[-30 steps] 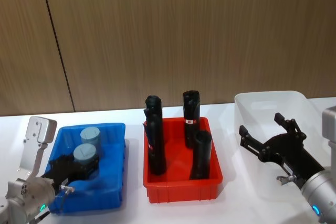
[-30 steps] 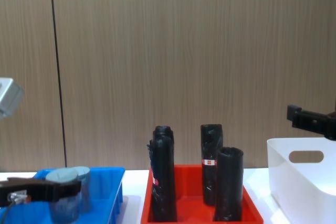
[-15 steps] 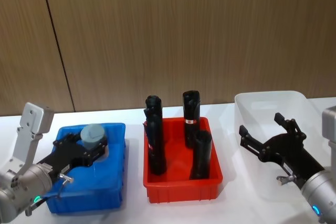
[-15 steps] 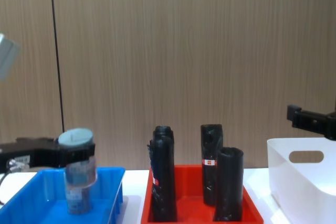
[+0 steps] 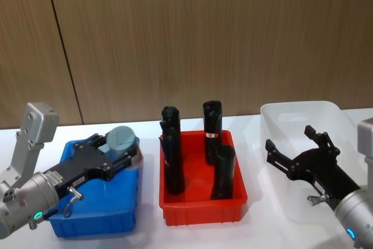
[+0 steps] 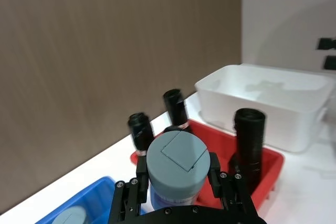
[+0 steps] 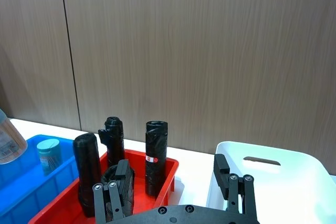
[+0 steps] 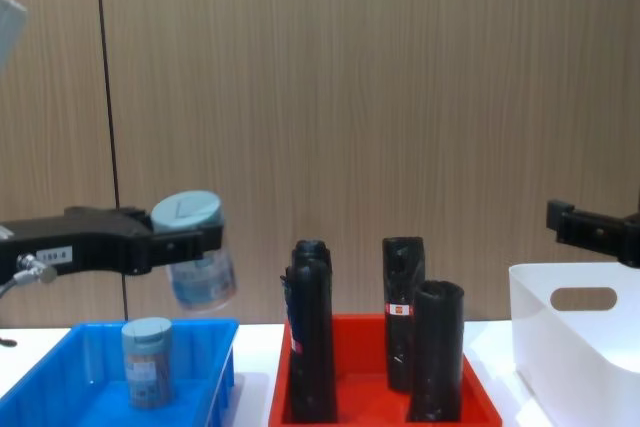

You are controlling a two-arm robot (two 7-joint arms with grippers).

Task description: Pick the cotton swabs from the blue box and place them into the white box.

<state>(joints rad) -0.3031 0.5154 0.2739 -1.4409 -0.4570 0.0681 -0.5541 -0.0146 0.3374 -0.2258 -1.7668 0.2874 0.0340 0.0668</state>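
Observation:
My left gripper [image 5: 123, 148] is shut on a cotton swabs jar [image 5: 121, 140] with a grey-blue lid. It holds the jar tilted in the air above the right end of the blue box [image 5: 93, 213]. In the chest view this jar [image 8: 197, 267] hangs well above the blue box [image 8: 218, 371], where a second jar [image 8: 146, 361] stands upright. The left wrist view shows the held jar's lid [image 6: 177, 159] between the fingers. The white box [image 5: 291, 116] stands at the far right. My right gripper [image 5: 288, 137] hovers open over it, holding nothing.
A red tray [image 5: 201, 209] with four upright black rolls [image 5: 221, 172] stands between the blue box and the white box. The rolls rise well above the tray's rim. A wood-panelled wall runs behind the white table.
My left gripper has lifted the jar out of the blue box and carried it up and rightward, tilting it. The right gripper has not moved.

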